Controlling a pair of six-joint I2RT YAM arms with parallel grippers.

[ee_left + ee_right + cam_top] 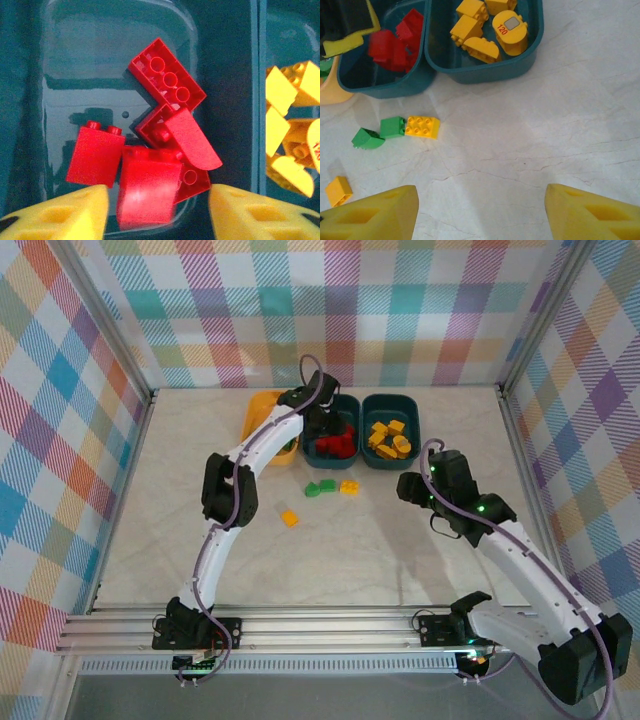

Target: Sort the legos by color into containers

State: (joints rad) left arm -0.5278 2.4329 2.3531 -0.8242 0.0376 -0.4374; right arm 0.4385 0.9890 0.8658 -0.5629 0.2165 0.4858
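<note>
Hovering spread and empty, the right gripper (480, 200) faces the unsorted leftovers: two green bricks (392, 127) and two yellow bricks loose on the table (545, 150). Beyond, the left gripper (157, 200) hangs open, holding nothing, above the middle teal tub (225, 75), where red bricks (95, 160) collect; yellow pieces (470, 27) fill the right teal tub (485, 72).

Bright, even overhead light; the arms throw only soft, faint shadows on the pale table (400, 570). In the left wrist view, glare streaks the glossy floor of the middle tub (90, 75), and the nearest red brick (147, 192) is blurred. Yellow fingertips (375, 215) along the wrist views' lower edges are out of focus.
</note>
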